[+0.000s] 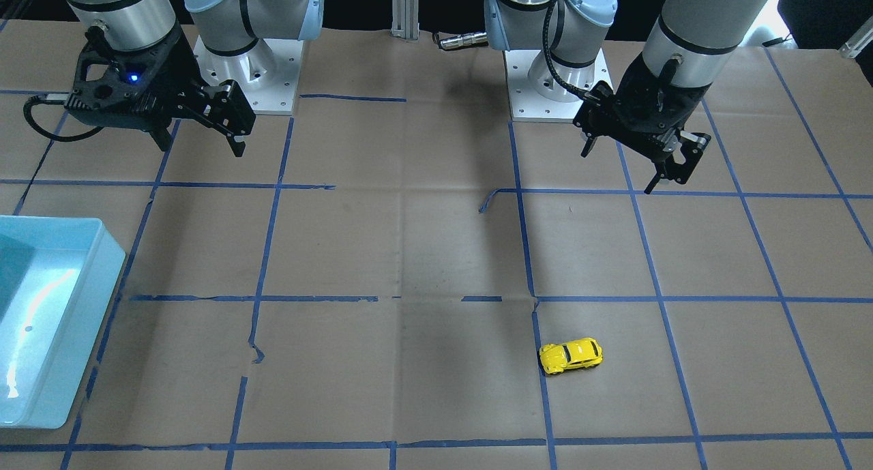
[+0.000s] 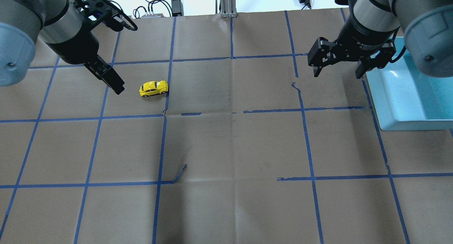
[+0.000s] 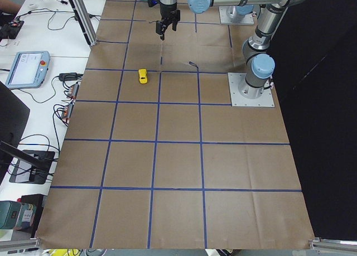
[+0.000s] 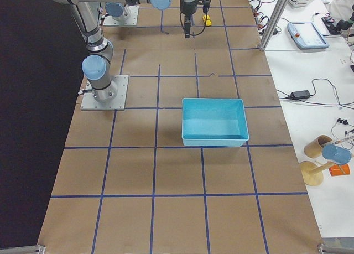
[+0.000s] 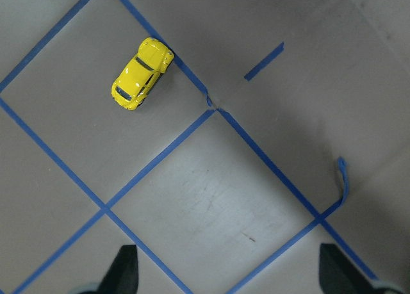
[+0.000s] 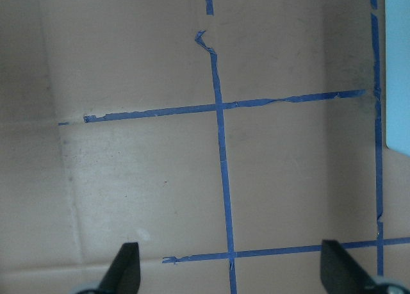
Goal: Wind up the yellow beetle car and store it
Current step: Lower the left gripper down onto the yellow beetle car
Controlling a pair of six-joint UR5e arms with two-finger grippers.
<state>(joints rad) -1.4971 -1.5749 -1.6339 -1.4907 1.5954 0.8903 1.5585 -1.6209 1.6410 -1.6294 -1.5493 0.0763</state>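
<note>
The yellow beetle car (image 2: 153, 88) stands on its wheels on the brown paper, next to a blue tape line; it also shows in the front view (image 1: 571, 355) and the left wrist view (image 5: 142, 73). My left gripper (image 2: 115, 84) hovers open and empty above the table, just left of the car in the overhead view; in the front view it (image 1: 629, 162) hangs well back from the car. My right gripper (image 2: 338, 73) is open and empty, raised near the tray's left edge, far from the car.
A light-blue tray (image 2: 407, 95) sits at the table's right side, under my right arm; it also shows in the front view (image 1: 68, 306). Blue tape lines grid the paper, with a few torn, lifted ends (image 2: 179, 174).
</note>
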